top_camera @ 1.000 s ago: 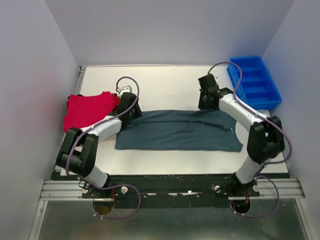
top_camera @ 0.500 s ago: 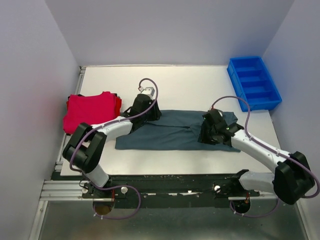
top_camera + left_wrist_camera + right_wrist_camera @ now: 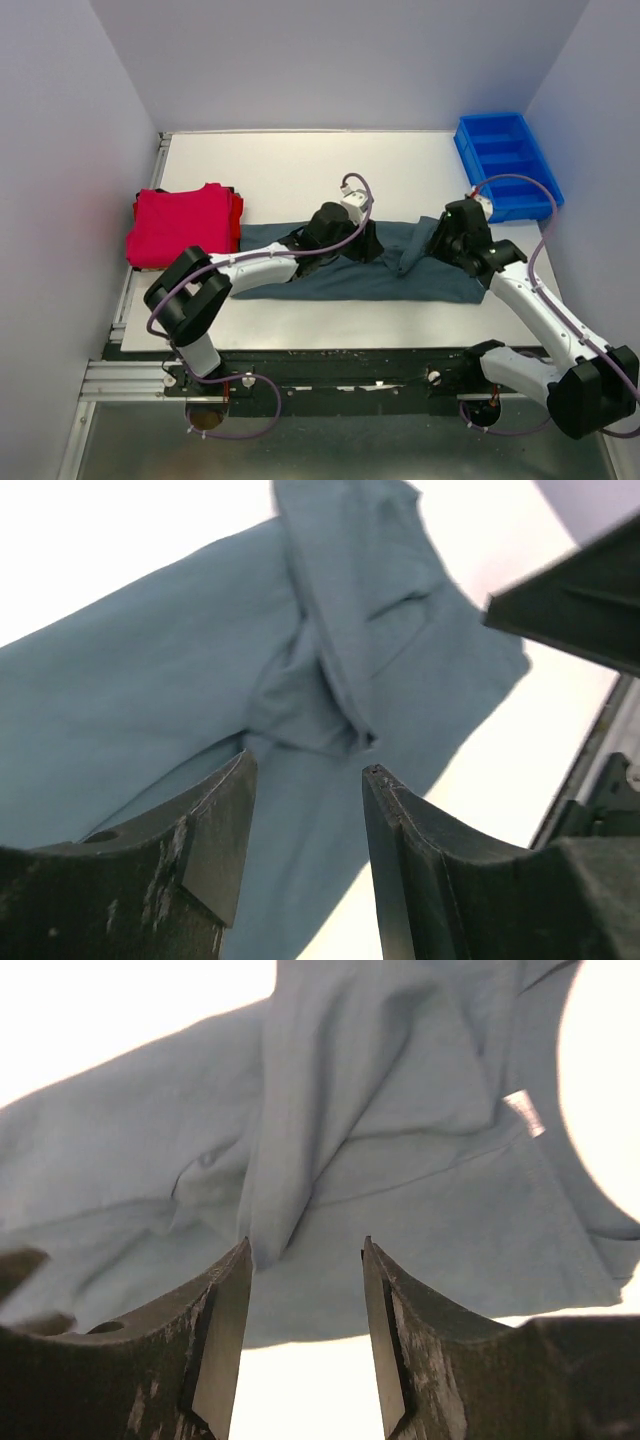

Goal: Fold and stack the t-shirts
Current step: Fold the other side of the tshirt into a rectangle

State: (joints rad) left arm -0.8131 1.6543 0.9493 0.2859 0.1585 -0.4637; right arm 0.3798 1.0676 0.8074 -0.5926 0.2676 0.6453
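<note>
A dark slate grey-teal t-shirt [image 3: 340, 283] lies spread lengthwise on the white table [image 3: 330, 165], with a raised crease near its right end. A folded stack of red t-shirts [image 3: 180, 225] sits at the table's left edge. My left gripper [image 3: 368, 245] reaches across to the middle of the grey shirt. In the left wrist view it [image 3: 305, 770] is open and empty above the shirt [image 3: 150, 670]. My right gripper [image 3: 438, 245] is over the shirt's right end. In the right wrist view it [image 3: 305, 1245] is open and empty just above the crease [image 3: 290, 1160].
A blue plastic bin [image 3: 508, 165] with dividers stands at the back right corner, close behind the right arm. The red stack lies against the left table edge. Grey walls enclose the table on three sides.
My left gripper has swept right along the grey shirt from its left end to its middle. My right gripper dropped toward the near right, then came back up. The shirt's right end is now creased.
</note>
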